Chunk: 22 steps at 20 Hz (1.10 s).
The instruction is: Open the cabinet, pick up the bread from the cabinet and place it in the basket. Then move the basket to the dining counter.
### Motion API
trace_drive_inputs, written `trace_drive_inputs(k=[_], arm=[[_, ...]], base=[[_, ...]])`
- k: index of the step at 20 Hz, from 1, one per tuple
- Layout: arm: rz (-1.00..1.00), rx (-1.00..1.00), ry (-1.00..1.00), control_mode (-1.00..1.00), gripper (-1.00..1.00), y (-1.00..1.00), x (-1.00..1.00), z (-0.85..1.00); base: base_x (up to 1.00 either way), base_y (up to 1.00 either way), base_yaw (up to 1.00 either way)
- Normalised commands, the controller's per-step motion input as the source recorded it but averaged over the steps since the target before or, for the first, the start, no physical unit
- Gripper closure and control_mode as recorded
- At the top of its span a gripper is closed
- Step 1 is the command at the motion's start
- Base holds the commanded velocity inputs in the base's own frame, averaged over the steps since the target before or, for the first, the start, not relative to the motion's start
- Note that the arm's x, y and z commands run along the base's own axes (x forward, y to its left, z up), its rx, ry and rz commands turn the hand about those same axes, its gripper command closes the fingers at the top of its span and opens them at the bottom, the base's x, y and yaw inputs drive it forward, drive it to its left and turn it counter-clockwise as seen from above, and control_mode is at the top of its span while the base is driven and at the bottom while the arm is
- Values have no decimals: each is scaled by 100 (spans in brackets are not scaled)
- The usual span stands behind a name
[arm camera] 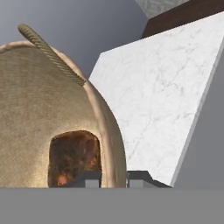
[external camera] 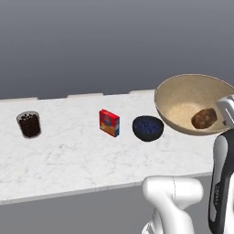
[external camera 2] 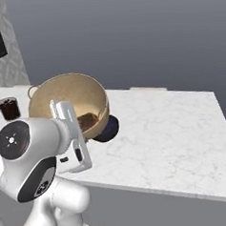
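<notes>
Basket (external camera: 183, 103) up in the air, tipped on its side, held over the near right part of the dining counter (external camera: 68, 151). Long white marble counter (external camera 2: 174, 144) with a plain grey wall behind. Tan and round, with a thin rim and a tiny rope handle (arm camera: 50, 52) sticking up at one side. Hangs above and partly in front of the dark bowl of blueberries (external camera: 147, 128). Gripper (arm camera: 114, 178) nearly closed, pinching the basket rim (arm camera: 111, 144), one finger inside the bowl and one outside. White hand (external camera 2: 71, 132) at the rim, seen from the right base camera too. Bread (external camera: 204, 118) down inside the basket, a small brown lump lying against the low wall, close to the fingers (arm camera: 89, 178). Bread (arm camera: 73, 157) just beside the inside finger in the hand camera. Red and blue box (external camera: 109, 122) standing on the counter, just left of the blueberry bowl. Glass of dark stuff (external camera: 29, 124) farther left, well apart from the box.
</notes>
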Motion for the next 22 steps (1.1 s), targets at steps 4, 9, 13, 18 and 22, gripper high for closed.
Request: trace_drive_inputs(k=[4, 9, 13, 18, 22], arm=[[-5, 0, 13, -100, 100, -66, 40, -19], [-4, 1, 17, -100, 100, -98, 23, -52], [0, 1, 11, -100, 100, -98, 92, -67], [3, 3, 9, -100, 100, -98, 97, -61], [0, 0, 17, -100, 100, -81, 92, -65]], base=[[0, 0, 0], [0, 0, 0], [0, 0, 0], [0, 0, 0], [0, 0, 0]])
